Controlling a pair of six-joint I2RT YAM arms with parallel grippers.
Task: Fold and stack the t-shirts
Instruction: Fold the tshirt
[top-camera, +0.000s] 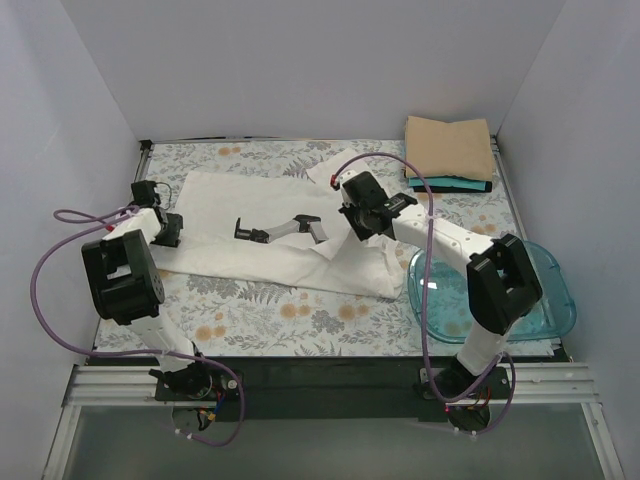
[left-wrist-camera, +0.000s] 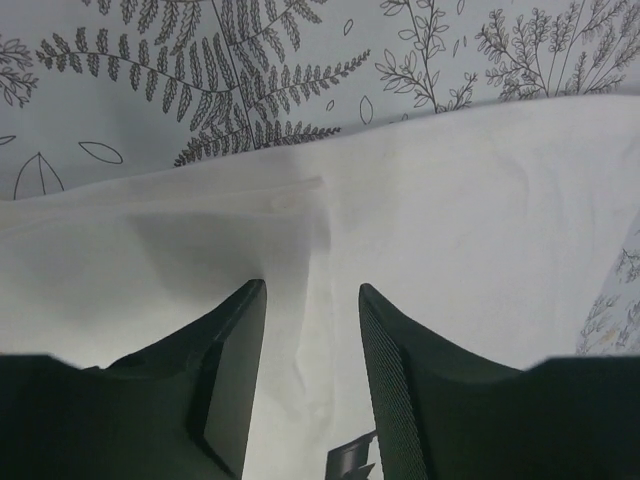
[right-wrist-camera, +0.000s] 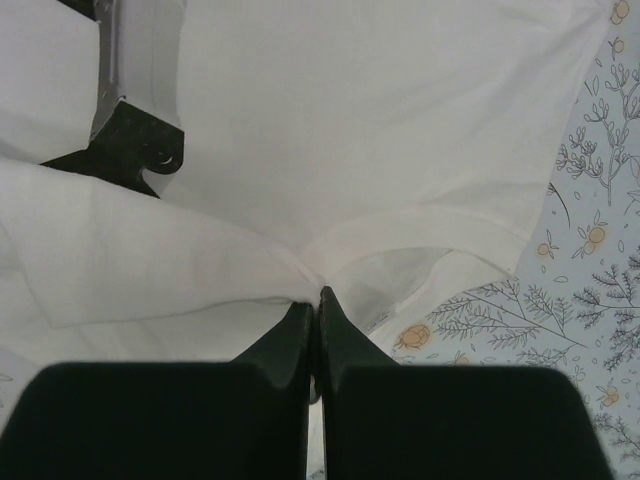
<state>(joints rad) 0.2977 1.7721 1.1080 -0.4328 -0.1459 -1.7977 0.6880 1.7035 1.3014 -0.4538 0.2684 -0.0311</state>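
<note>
An off-white t-shirt (top-camera: 270, 215) lies spread across the middle of the floral table cover. My right gripper (top-camera: 352, 228) is shut on a pinch of its cloth beside the collar (right-wrist-camera: 420, 230), and the cloth bunches at my fingertips (right-wrist-camera: 318, 295). My left gripper (top-camera: 170, 230) is open at the shirt's left edge, its fingers (left-wrist-camera: 240, 330) either side of a low wrinkle in the cloth (left-wrist-camera: 400, 200). At the back right a folded tan shirt (top-camera: 450, 145) lies on a teal one (top-camera: 445, 183), with a strip of black (top-camera: 482, 187) under them.
A clear blue plastic tub (top-camera: 545, 290) stands at the right front, under the right arm. A grey and black robot arm is printed on the shirt's middle, also in the right wrist view (right-wrist-camera: 130, 110). White walls close in three sides.
</note>
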